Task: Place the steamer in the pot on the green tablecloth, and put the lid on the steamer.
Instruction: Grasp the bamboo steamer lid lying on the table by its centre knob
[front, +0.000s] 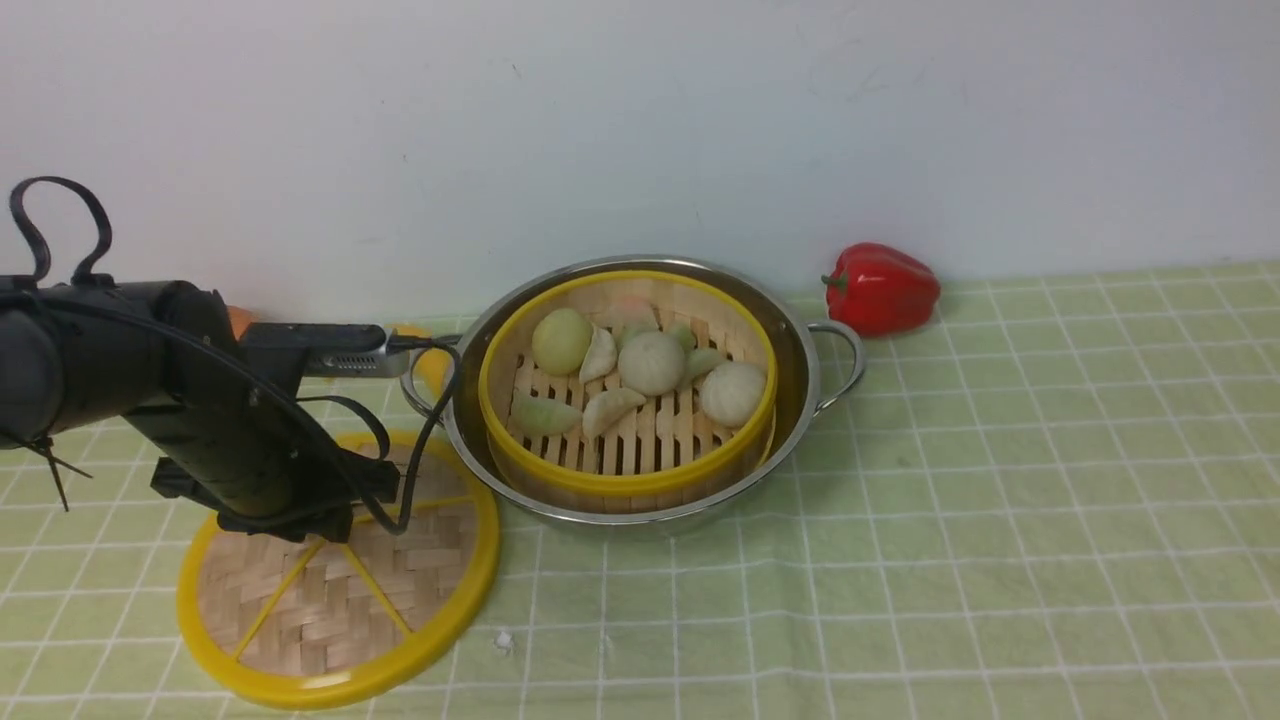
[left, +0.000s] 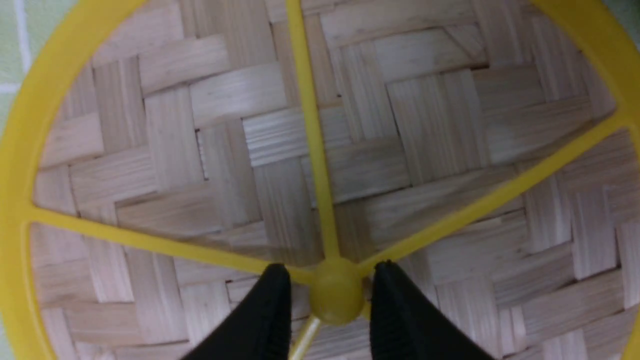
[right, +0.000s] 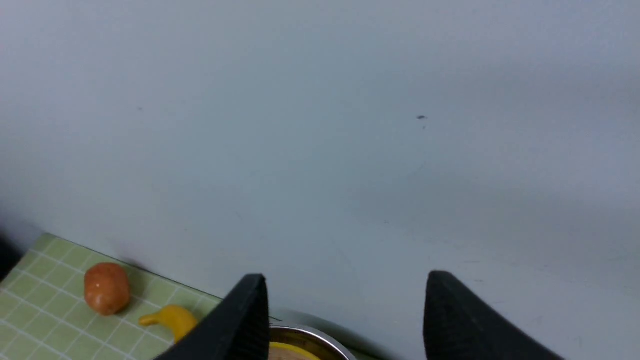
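The steamer (front: 620, 485), a bamboo basket with yellow rims holding pale buns and dumplings, sits inside the shiny pot (front: 812, 345) on the green tablecloth (front: 1000, 500). The lid (front: 330, 610), a woven disc with a yellow rim and spokes, lies left of the pot and looks slightly tilted. My left gripper (front: 335, 510) hangs over its middle. In the left wrist view the lid (left: 400, 125) fills the frame, and the left gripper (left: 332, 267) is closing on its yellow hub (left: 336, 297), one finger on each side. My right gripper (right: 345, 277) is open and empty, facing the wall above the pot's rim (right: 310, 335).
A red pepper (front: 882, 287) lies by the wall to the right of the pot. An orange fruit (right: 106, 288) and a yellow banana-like piece (right: 170, 317) lie by the wall on the pot's left, mostly hidden behind my left arm in the front view. The wall stands close behind the pot.
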